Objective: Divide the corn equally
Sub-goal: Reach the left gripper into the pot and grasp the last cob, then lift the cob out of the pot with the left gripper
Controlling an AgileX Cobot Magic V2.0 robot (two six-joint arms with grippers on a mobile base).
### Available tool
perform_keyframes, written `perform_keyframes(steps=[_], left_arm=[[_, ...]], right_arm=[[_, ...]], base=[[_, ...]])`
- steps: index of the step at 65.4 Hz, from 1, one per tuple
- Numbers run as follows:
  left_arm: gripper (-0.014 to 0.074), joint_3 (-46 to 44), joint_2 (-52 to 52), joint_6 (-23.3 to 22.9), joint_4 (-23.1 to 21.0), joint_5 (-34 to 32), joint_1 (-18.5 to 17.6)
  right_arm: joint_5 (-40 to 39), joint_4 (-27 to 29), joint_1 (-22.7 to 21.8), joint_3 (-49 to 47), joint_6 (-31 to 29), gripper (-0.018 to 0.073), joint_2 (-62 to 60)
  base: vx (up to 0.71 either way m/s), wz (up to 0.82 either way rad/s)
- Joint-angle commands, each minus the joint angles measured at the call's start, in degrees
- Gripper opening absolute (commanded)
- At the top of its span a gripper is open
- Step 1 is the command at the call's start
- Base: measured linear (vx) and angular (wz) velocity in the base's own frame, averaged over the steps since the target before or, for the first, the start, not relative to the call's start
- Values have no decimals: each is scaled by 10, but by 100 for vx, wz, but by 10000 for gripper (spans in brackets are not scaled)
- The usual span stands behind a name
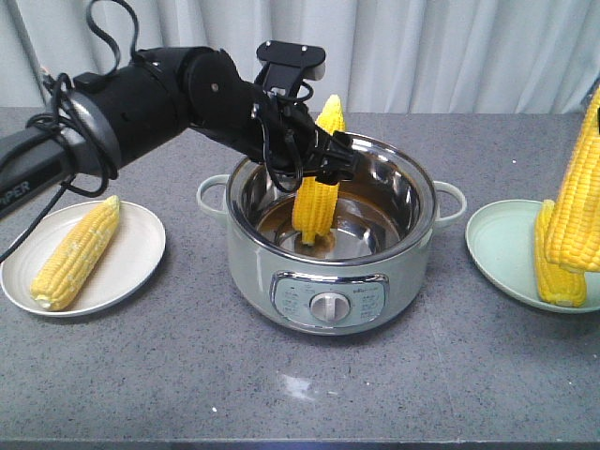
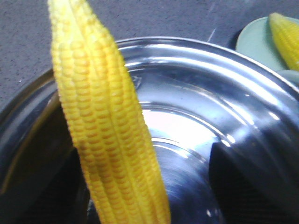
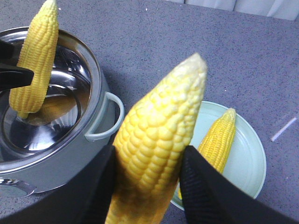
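Note:
My left gripper (image 1: 326, 161) is shut on a yellow corn cob (image 1: 317, 202), holding it upright inside the steel pot (image 1: 412, 202). The cob's blunt end is low in the pot and its tip rises above the rim. In the left wrist view this cob (image 2: 107, 130) fills the left half over the pot's shiny floor. My right gripper (image 3: 152, 163) is shut on a second cob (image 3: 159, 135), held tip-up above the pale green plate (image 3: 243, 163), where a third cob (image 3: 217, 140) lies. A fourth cob (image 1: 80, 251) lies on the white plate (image 1: 141, 246) at the left.
The pot is a pale green electric cooker with a dial (image 1: 329, 306) on its front and side handles (image 1: 454, 202). It stands mid-table between the two plates. The table is grey and speckled, with a curtain (image 1: 422, 47) behind it. The left arm's cables (image 1: 56, 122) hang over the white plate.

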Motion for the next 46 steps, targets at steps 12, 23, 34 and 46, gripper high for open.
perform_keyframes(steps=[12,23,34,46], left_arm=[[537,-18,-6,-58,48,-38,-2],[537,-18,8,-58,39,-52,-2],[505,-18,16,-58,39,-59,-2],[349,-18,21,-63,39,-53,-2]], right_arm=[[-33,12,-4,-12,-1,193,-11],[-33,13,-4,-12,-1,193,-11],[-33,13,-4,-12,-1,193,-11],[-33,13,-4,-12,-1,193,-11]], base=[[0,0],[0,0],[0,0],[0,0]])
